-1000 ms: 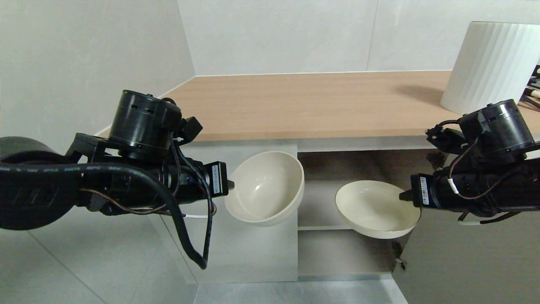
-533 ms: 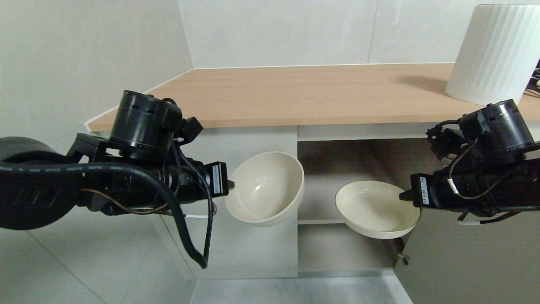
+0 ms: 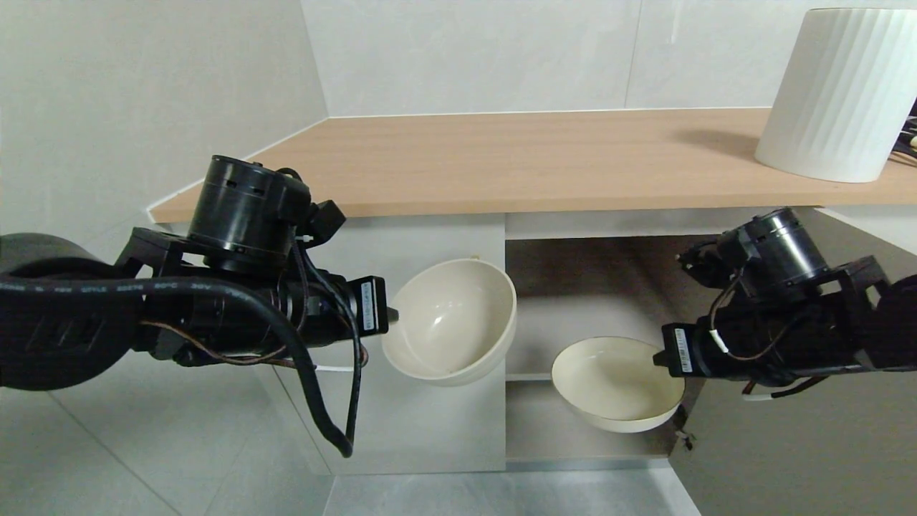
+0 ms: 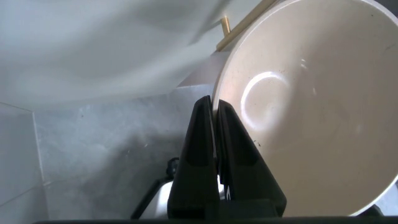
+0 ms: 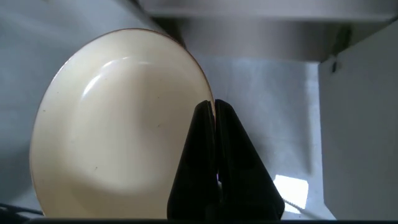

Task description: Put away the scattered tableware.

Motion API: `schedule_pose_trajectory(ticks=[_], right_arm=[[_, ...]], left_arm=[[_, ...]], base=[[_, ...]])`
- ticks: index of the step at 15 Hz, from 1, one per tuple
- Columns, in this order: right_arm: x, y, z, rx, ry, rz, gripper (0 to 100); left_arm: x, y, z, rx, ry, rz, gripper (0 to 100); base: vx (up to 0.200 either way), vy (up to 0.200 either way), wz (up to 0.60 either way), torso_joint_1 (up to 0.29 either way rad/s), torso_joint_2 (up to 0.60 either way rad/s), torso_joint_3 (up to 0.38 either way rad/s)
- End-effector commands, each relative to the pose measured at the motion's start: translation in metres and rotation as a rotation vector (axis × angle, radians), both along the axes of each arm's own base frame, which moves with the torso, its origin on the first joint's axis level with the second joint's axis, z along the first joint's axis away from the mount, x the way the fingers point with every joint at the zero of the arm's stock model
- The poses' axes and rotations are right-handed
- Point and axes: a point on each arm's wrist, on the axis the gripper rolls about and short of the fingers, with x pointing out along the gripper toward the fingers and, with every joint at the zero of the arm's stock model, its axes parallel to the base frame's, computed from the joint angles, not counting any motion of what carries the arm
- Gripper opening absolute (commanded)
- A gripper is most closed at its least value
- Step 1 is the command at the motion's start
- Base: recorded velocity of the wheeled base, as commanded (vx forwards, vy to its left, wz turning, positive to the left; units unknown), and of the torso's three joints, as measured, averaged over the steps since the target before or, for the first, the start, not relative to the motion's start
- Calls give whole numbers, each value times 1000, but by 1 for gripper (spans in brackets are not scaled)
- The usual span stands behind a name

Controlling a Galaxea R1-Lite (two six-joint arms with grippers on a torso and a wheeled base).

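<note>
The left gripper [image 3: 391,313] pinched the rim of the deep bowl [image 3: 453,324], a smooth, glossy cream hemisphere tipped on its side with its hollow facing up and outward, in front of a pale flat cabinet panel [image 3: 430,430]. The right gripper [image 3: 657,352] was clamped on the rim of the shallow bowl [image 3: 615,381], equally glossy and cream, held nearly level before the open cabinet compartment [image 3: 573,287]. Above ran a matte wood-grain countertop [image 3: 537,158] bearing a white ribbed cylinder [image 3: 838,93].
</note>
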Motion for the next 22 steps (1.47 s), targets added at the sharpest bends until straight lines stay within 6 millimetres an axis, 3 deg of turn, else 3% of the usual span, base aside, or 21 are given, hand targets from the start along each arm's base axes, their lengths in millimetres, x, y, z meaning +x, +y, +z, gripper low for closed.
schedule_pose_trajectory(ticks=[1,7,15,22], right_arm=[[17,13,-34,-34,65,10,0],[64,23,-101,-46,48,-53,0],[119,11,-174,-56,-117,-232,0],[154,-2,-179,-20,-186,-367,0]], left_arm=[[0,0,-1,1,2,0,0],[2,-1,-4,6,11,-2,0],[7,-4,-11,18,34,-2,0],[7,-4,-11,18,34,-2,0]], base=[[0,0,0,0,0,0],[0,0,0,0,0,0],[0,0,0,0,0,0],[0,0,0,0,0,0]])
